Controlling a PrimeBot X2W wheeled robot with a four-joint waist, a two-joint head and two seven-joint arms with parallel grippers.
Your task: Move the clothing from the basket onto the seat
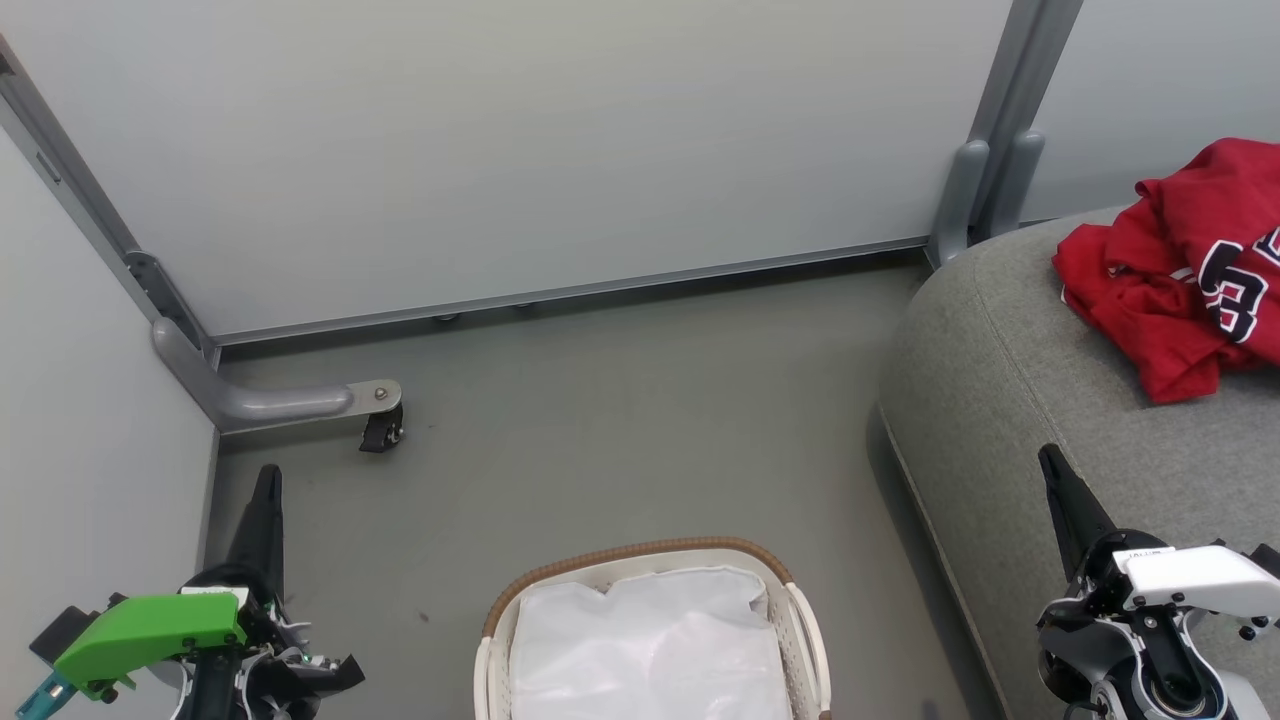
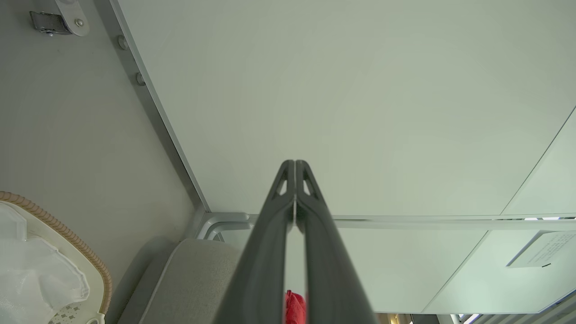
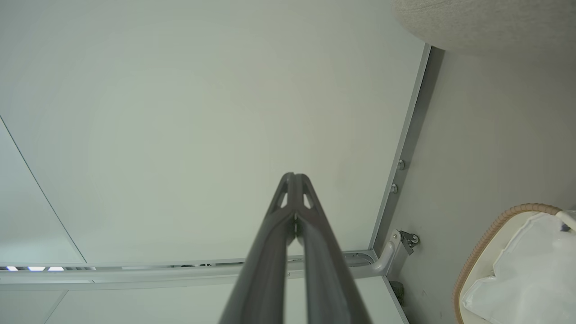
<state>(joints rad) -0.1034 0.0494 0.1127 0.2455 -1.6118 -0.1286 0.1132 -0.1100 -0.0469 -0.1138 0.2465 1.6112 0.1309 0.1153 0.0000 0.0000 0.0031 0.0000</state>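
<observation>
The red jersey (image 1: pixel 1185 275) is lying crumpled toward the far edge of the grey seat (image 1: pixel 1000 400) — the basket (image 1: pixel 640 553) is sitting on the floor (image 1: pixel 620 420) nearby, showing its white liner (image 1: pixel 650 640). The left gripper (image 1: pixel 268 478) and right gripper (image 1: pixel 1050 460) are hovering, fingers pressed together.

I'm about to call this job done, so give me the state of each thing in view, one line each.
clothing: crumpled in a heap, lying on the seat.
basket: upright on the floor, no red garment visible inside.
liner: white, rumpled, in the basket.
seat: carrying the clothing.
left gripper: fingers shut, holding nothing.
right gripper: fingers shut, holding nothing.
</observation>
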